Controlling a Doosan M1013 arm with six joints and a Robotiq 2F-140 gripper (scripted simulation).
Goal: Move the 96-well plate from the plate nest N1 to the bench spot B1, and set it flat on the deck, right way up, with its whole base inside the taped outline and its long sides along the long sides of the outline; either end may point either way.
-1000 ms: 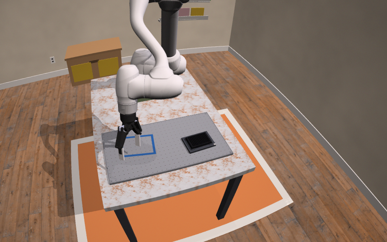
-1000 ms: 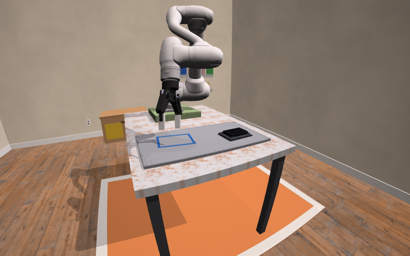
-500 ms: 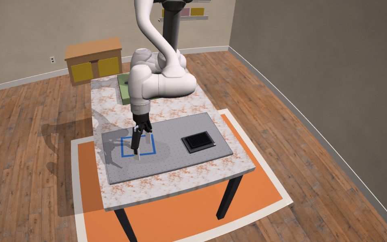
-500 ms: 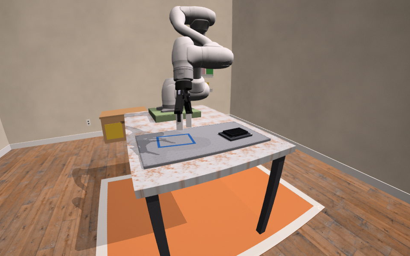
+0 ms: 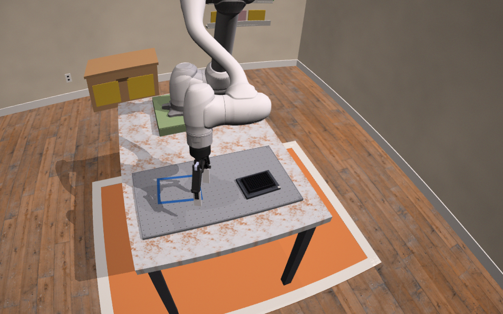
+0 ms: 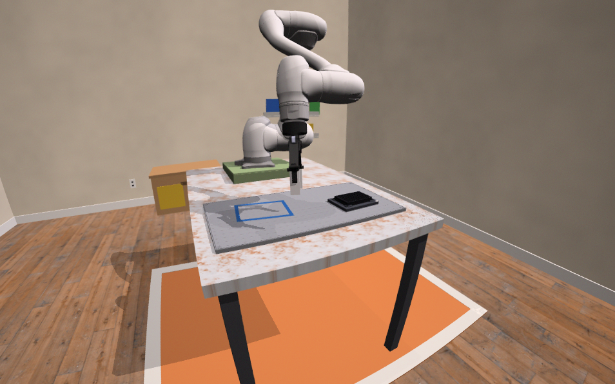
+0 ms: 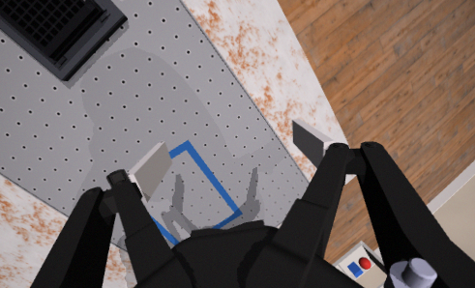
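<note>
The black 96-well plate (image 5: 257, 181) sits in its black nest at the right end of the grey perforated deck (image 5: 216, 190); it also shows in the exterior view (image 6: 352, 198) and at the top left of the wrist view (image 7: 54, 29). The blue taped outline (image 5: 178, 189) lies on the left half of the deck and is empty; it also shows in the exterior view (image 6: 263, 211) and in the wrist view (image 7: 199, 193). My gripper (image 5: 201, 187) hangs open and empty well above the deck, between the outline and the plate, near the outline's right edge. Its pads stand wide apart in the wrist view (image 7: 230, 155).
The deck lies on a marble table (image 5: 222, 218). The arm's green base block (image 5: 167, 117) stands at the table's back. A wooden cabinet (image 5: 121, 78) stands on the floor behind the table. An orange mat (image 5: 245, 273) lies under the table.
</note>
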